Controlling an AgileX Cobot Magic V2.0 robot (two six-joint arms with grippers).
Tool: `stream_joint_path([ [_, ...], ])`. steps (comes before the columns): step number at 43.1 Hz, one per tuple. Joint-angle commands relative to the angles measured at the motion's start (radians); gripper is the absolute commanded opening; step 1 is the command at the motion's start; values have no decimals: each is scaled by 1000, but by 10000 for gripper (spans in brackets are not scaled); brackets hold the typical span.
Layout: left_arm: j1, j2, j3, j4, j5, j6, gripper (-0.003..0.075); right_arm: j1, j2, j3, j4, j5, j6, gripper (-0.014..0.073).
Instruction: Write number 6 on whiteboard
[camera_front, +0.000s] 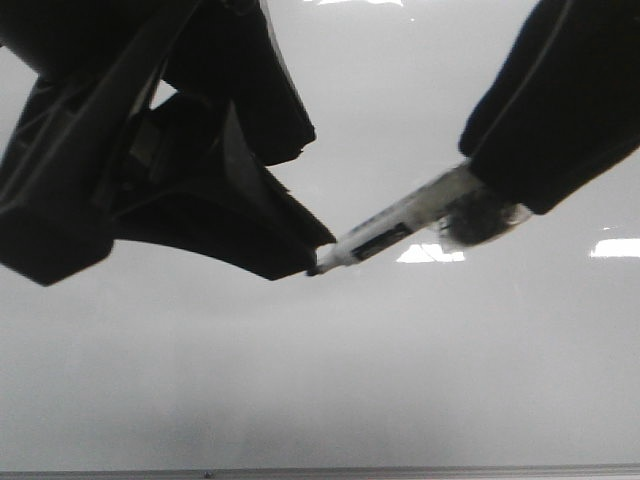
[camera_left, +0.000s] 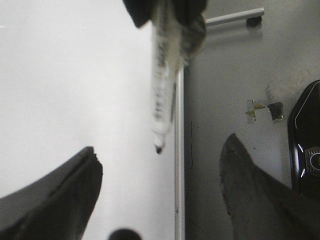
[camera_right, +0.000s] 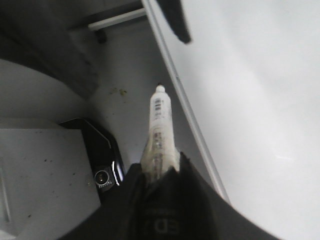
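The whiteboard (camera_front: 300, 380) is glossy pale grey and fills the front view, with a thin metal edge (camera_front: 400, 469) at the bottom. No number 6 shows on it. My right gripper (camera_front: 485, 195) is shut on a white marker (camera_front: 385, 235) and holds it above the board. The marker's dark tip points at my left gripper (camera_front: 305, 200). In the left wrist view the left gripper (camera_left: 162, 150) is open wide and empty, and the marker (camera_left: 162, 85) hangs with its tip between the fingers. In the right wrist view the right gripper (camera_right: 160, 172) grips the marker (camera_right: 161, 125) beside the board (camera_right: 250, 75).
A grey table surface (camera_left: 230, 90) lies beside the board's metal edge (camera_left: 179, 165). A black device with a lens (camera_right: 97, 155) sits on it, also seen in the left wrist view (camera_left: 307, 145). A metal bar (camera_left: 235, 16) lies further along. Bright light reflections (camera_front: 615, 247) show on the board.
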Motion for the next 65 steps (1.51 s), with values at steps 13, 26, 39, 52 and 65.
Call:
stream_joint_path([
  [13,71,-81,-14,-69,-76,-107,-20,-138,-88,43,43,-156,6,-58],
  [26,161,-508,329,-258,-388,-107,-20,-138,-76,43,97,-187,6,-58],
  [39,159,-955,607,-380,-462,-107,-20,-136,61,-16,203,-352,5,-58],
  [52,159,-1049,649,-380,-495,-107,-20,-115,129,-30,214,-650,-9,-60],
  [65,159,-1049,649,-380,-495,-107,-20,-42,262,-153,214,-715,-17,-60],
])
